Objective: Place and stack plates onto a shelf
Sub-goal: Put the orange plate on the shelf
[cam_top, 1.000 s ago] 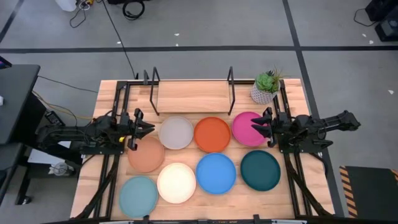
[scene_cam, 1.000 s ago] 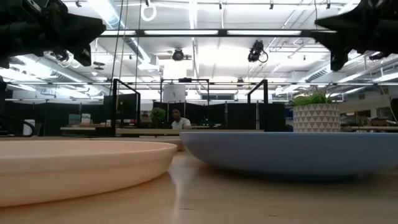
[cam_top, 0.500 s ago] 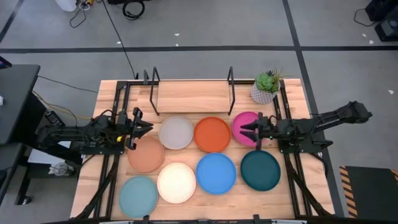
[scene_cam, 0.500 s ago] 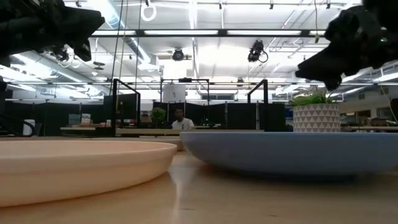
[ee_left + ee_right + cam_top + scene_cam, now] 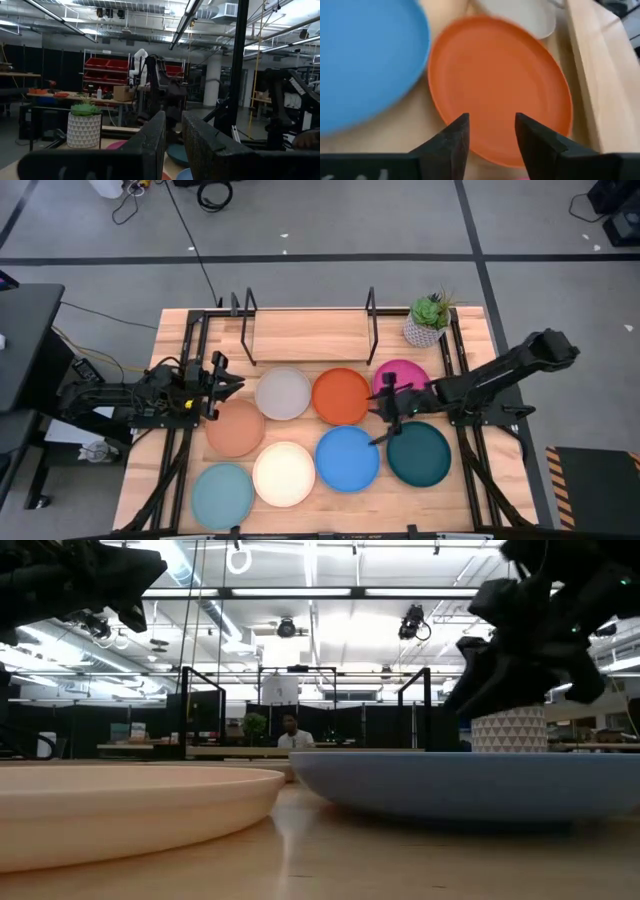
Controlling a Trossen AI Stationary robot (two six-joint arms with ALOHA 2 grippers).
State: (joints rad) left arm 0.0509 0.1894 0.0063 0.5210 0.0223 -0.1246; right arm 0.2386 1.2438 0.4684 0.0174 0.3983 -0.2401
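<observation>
The wooden desk (image 5: 470, 480) carries all eight plates in two rows in front of the shelf (image 5: 310, 336), whose light board between black wire end frames lies bare at the far edge, so nothing has been stacked yet. The far row runs grey plate (image 5: 283, 393), orange plate (image 5: 341, 396) and magenta plate (image 5: 402, 375); the near rows hold the terracotta plate (image 5: 236, 429), cream plate (image 5: 284, 473), blue plate (image 5: 347, 458), dark teal plate (image 5: 419, 453) and light teal plate (image 5: 222, 495). A potted plant (image 5: 427, 321) stands just right of the shelf. The right gripper (image 5: 385, 412) reaches in from the right, low above the gap between the orange, magenta and blue plates; its fingers (image 5: 451, 141) stand parted with nothing between them, aimed at the orange plate's near rim, likely to pinch that edge for a lift to the shelf. The left gripper (image 5: 222, 383) waits at the left beside the grey and terracotta plates, fingers (image 5: 150, 145) narrowly parted and empty, probably clear of the working arm.
</observation>
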